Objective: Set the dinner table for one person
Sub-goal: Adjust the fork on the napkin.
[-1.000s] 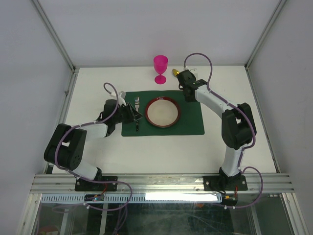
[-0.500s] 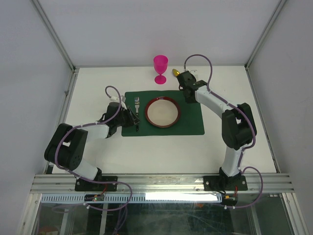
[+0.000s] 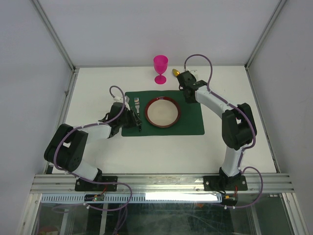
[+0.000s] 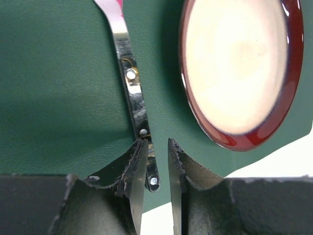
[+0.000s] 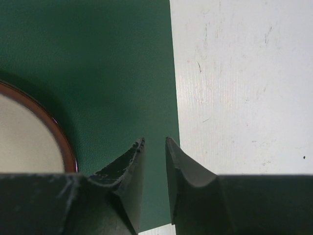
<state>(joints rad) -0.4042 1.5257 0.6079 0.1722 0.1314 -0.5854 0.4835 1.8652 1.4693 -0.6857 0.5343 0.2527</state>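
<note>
Two narrow gaps, nothing clenched: left gripper [image 4: 155,147] straddles the glossy riveted fork [image 4: 131,83] handle (dark), right gripper [image 5: 155,143] above the grainy green placemat [image 5: 98,73] edge.

You had nothing to read at this moment: no lettering, label, brand mark, number or sign showed legibly on anything in the overhead view or in either wrist view.
</note>
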